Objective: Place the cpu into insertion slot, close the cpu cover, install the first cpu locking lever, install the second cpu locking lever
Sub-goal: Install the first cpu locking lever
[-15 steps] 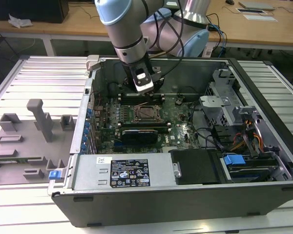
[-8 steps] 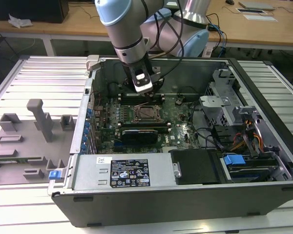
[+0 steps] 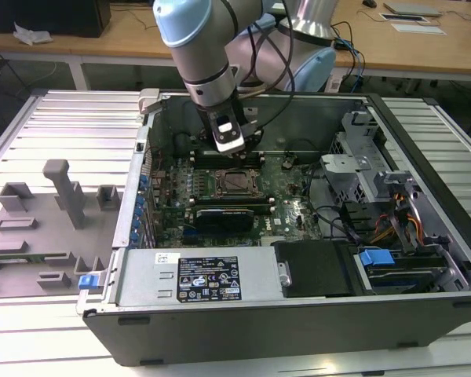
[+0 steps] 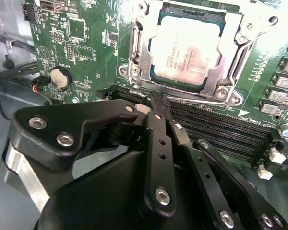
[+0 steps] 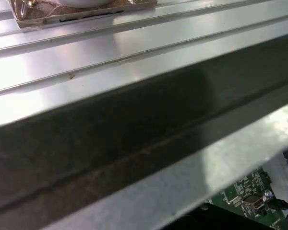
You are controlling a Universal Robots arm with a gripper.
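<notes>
Gripper, black with linked fingers, closed on nothing just short of the small square cpu with its pale silvery metal top.
In the second wrist view its fingertips met with no gap and nothing between them, over the long black memory slots. Just beyond, the cpu lay flat in the small square insertion slot. The thin grey metal cpu cover lay down around it, framing it through its square window. The green motherboard spread around them. In the exterior view the gripper hung inside the open grey computer case, on the side of the insertion slot away from the long black graphics card.
</notes>
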